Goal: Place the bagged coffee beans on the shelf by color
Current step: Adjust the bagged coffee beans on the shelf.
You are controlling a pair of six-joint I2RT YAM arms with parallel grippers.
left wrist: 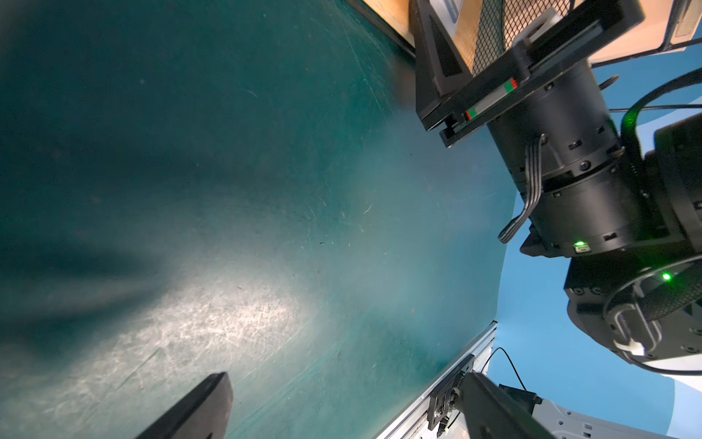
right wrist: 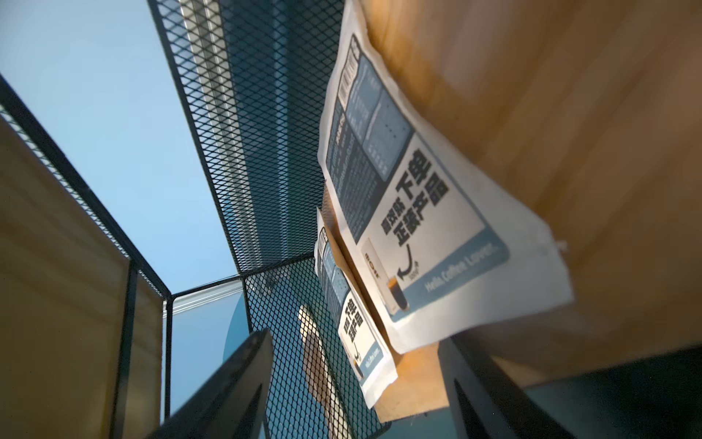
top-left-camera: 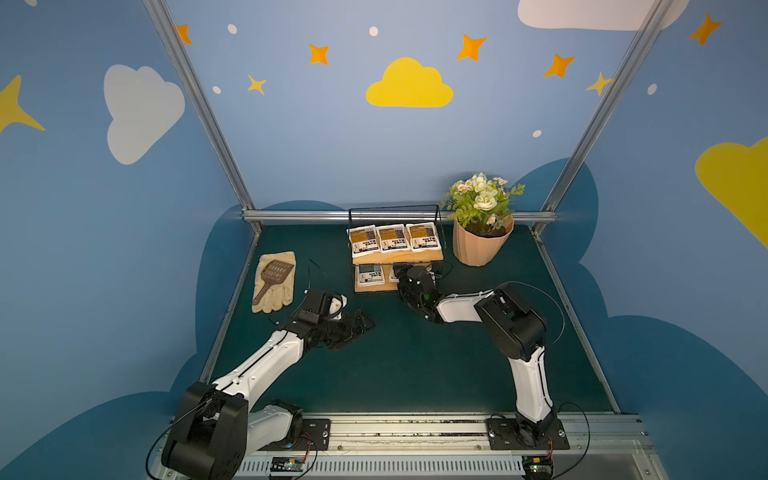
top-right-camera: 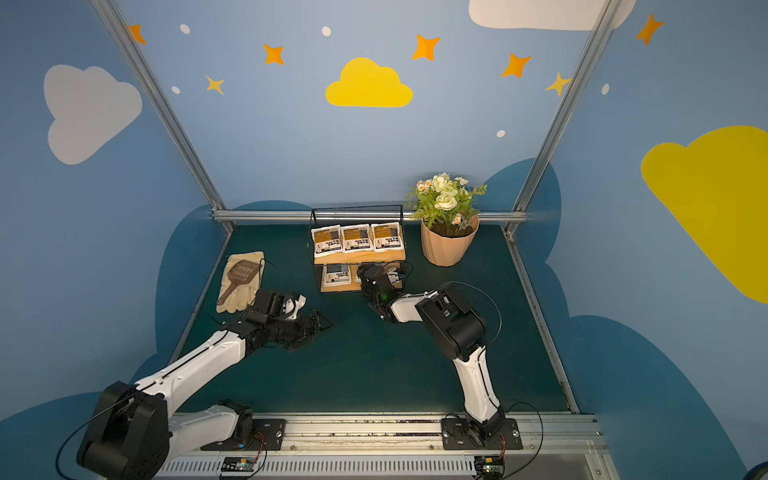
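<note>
Blue walls with painted clouds and stars close round a dark green table [top-left-camera: 395,374]. In both top views the shelf [top-left-camera: 395,212] stands at the back beside a flower pot [top-left-camera: 482,247]. Three yellow-brown pouches [top-left-camera: 392,237] fill its upper board [top-left-camera: 399,254], and one grey-blue pouch [top-left-camera: 369,275] lies on the lower board [top-left-camera: 376,287]. The right gripper [top-left-camera: 402,271] reaches in just beside it, hiding most of a second grey-blue pouch [top-right-camera: 392,274]. The left gripper [top-left-camera: 358,326] rests low over bare table, near a glove [top-left-camera: 274,291]. From the left wrist, its fingers are spread with only mat between them, holding nothing. From the right wrist, both grey-blue pouches lie flat on the lower board. The jaws stand apart on either side of the nearer one's edge, not pinching it. The last placement looks finished and the sort seems complete. Next, the right arm should back straight out without dragging that pouch or catching the mesh [right wrist: 266,152].
</note>
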